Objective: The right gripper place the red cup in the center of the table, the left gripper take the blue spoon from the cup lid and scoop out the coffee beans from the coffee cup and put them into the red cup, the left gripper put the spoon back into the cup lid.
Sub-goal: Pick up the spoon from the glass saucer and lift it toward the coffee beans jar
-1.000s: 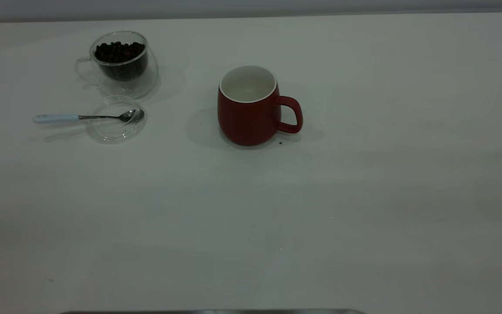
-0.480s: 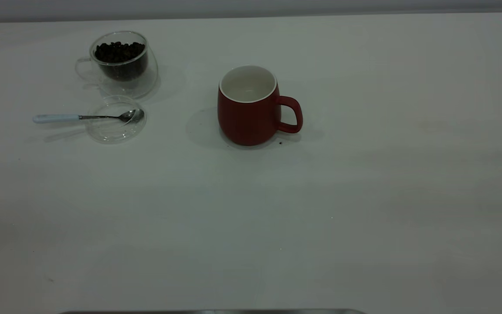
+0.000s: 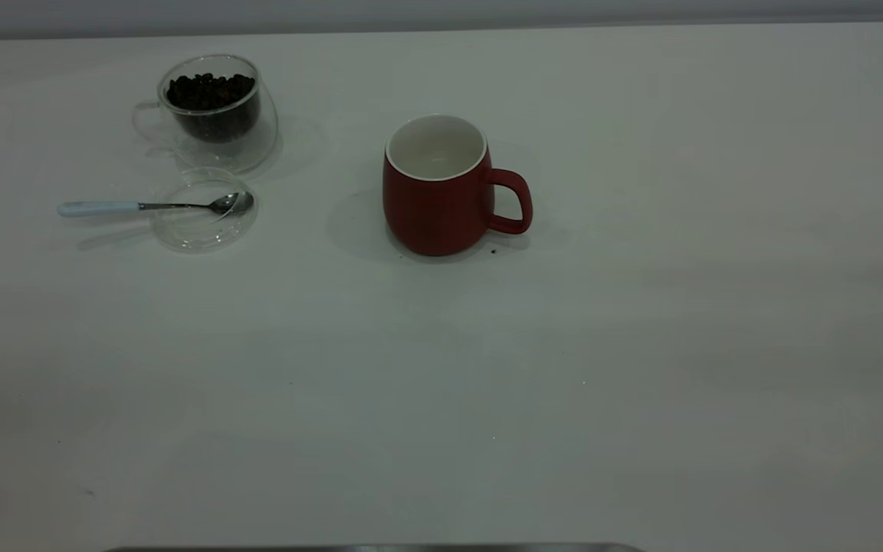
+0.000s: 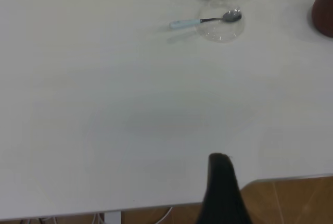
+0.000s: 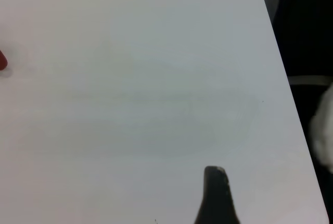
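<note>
Red cup (image 3: 438, 188) stands upright mid-table (image 3: 641, 322), empty. Blue spoon (image 3: 152, 205) lies with its bowl on the cup lid (image 3: 204, 226), just beside the coffee cup (image 3: 211, 111) holding coffee beans (image 3: 208, 90). Left gripper (image 4: 222, 187) and right gripper (image 5: 216, 193) hang at the table's edge; opening cannot be told.

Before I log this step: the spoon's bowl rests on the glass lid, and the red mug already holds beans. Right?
Not quite. The spoon does rest its bowl on the glass lid, but the red mug is empty; the exterior view shows its bare white inside.
</note>
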Robot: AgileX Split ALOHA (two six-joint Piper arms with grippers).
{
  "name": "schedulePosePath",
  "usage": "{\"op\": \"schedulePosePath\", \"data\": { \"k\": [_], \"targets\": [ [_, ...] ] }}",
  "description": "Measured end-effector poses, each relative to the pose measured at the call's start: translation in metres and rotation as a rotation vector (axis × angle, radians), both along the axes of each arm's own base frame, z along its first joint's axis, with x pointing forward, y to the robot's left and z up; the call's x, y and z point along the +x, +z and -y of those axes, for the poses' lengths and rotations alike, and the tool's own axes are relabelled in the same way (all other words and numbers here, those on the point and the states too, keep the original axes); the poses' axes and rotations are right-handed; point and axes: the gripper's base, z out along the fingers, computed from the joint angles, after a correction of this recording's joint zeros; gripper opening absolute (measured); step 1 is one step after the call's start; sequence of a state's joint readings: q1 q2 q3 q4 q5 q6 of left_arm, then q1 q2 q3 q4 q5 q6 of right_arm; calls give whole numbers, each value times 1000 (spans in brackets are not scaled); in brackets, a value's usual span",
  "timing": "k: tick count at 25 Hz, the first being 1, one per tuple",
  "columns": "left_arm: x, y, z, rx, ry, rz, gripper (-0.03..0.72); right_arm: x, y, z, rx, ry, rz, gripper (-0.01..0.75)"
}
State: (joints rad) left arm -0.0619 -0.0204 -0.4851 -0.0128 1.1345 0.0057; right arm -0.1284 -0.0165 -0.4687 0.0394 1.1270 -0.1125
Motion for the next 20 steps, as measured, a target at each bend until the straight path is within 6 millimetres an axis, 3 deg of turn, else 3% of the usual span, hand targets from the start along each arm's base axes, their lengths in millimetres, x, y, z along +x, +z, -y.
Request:
{"op": "schedulePosePath", "data": {
  "k": [6,10,13,20],
  "targets": [
    [1,2,0,-18,15,0,587,0,0,0,0,0,0,584],
    [20,29,3,-67,29,35,587,0,0,0,0,0,0,575],
    [51,49,10,-132,10,37,587,0,0,0,0,0,0,574],
    [156,76,27,-233,-52,-54,587,0,0,0,0,0,0,574]
  ]
}}
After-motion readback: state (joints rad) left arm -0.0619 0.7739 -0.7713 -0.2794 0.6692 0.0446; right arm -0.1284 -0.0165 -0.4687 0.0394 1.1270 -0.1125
